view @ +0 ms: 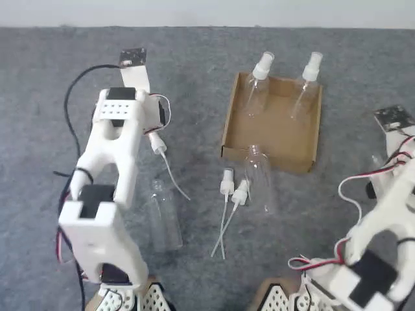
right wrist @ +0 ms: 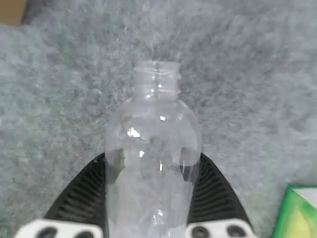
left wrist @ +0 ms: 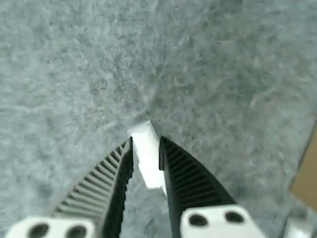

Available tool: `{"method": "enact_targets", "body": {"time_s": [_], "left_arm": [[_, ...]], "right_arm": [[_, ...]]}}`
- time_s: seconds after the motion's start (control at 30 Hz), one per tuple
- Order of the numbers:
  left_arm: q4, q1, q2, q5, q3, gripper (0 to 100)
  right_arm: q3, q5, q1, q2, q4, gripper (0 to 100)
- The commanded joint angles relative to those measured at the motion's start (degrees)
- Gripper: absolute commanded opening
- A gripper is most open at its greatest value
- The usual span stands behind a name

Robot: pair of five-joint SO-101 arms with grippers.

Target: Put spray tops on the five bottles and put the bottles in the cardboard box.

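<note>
My left gripper (left wrist: 145, 143) is shut on a white spray top (left wrist: 147, 156), held above the grey carpet. In the high view that spray top (view: 157, 145) hangs left of the cardboard box (view: 228, 123) with its thin tube trailing down. My right gripper (right wrist: 153, 162) is shut on a clear uncapped bottle (right wrist: 153, 134), neck pointing away from the wrist. Two bottles with spray tops (view: 258, 84) (view: 306, 87) lie in the box. One uncapped bottle (view: 165, 217) lies near the left arm, another (view: 259, 178) in front of the box. Two loose spray tops (view: 227, 184) (view: 240, 192) lie between them.
Grey carpet covers the table. The box's brown edge (left wrist: 307, 173) shows close to the left gripper, and a corner of it (right wrist: 12, 10) lies beyond the held bottle. A green object (right wrist: 297, 213) sits beside the right gripper. Red and white cables (view: 363, 184) loop along the right arm.
</note>
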Motion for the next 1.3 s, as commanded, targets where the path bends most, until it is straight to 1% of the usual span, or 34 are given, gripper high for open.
{"method": "enact_targets", "body": {"time_s": [0.0,0.07,0.2,0.3,0.7,0.87,1.0,1.1,1.2,1.27], "left_arm": [[-1.14,-0.35,1.85,4.84,-4.44,12],[-0.62,-0.35,2.81,6.24,-4.35,15],[2.02,0.09,2.73,6.86,-4.44,15],[2.02,-0.26,3.52,8.7,-4.09,15],[1.32,0.88,9.41,8.18,-5.14,14],[1.32,4.75,5.45,6.51,-4.97,5],[3.08,8.44,1.58,6.24,-5.23,3],[3.43,10.37,-2.37,5.98,-5.23,3],[4.4,10.81,-7.56,2.81,-5.23,3],[6.42,10.64,-11.96,0.79,-5.23,3]], "right_arm": [[-0.53,0.53,0.75,3.03,-3.03,0.6],[-0.53,0.35,0.75,5.23,-4.44,0.6],[-0.53,-4.84,0.84,8.57,-9.1,0.6],[-0.53,-6.59,0.31,10.33,-10.42,0.6],[-0.62,-6.77,0.31,14.11,-10.51,0.7],[-0.62,-6.77,0.48,13.93,-10.51,0.7],[-0.62,-6.42,0.66,13.76,-10.51,0.8],[-0.62,-6.59,0.75,14.11,-10.51,5.8],[-0.44,-6.68,0.75,14.29,-10.51,13.5],[-0.44,-6.68,0.75,14.2,-10.33,15.3]]}}
